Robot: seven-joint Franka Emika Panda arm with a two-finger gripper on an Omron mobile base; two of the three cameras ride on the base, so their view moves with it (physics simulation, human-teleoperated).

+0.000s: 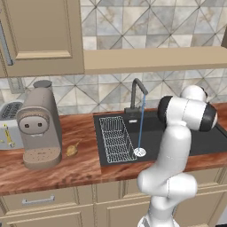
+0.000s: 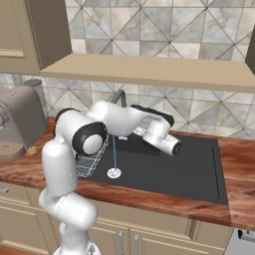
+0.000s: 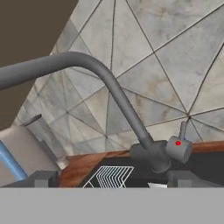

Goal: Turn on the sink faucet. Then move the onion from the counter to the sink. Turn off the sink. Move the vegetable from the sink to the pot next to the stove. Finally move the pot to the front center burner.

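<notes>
The dark faucet [image 1: 138, 94] stands behind the black sink [image 1: 186, 137], and a thin blue stream of water [image 1: 141, 128] runs from its spout to the drain [image 1: 139, 152]. In the hand view the faucet's spout [image 3: 109, 83] arcs across, and its handle [image 3: 179, 148] with a red dot sits at the lower right. My gripper [image 3: 113, 179] is open, with the faucet base ahead, beyond the fingertips, and nothing held. The brownish onion [image 1: 72, 150] lies on the wooden counter, left of the sink.
A wire rack [image 1: 116, 138] lies in the sink's left part. A coffee machine [image 1: 40, 126] and a toaster [image 1: 9, 124] stand on the counter at the left. A shelf [image 1: 155, 60] and a wall cabinet hang above. My arm's elbow [image 1: 188, 113] looms over the sink.
</notes>
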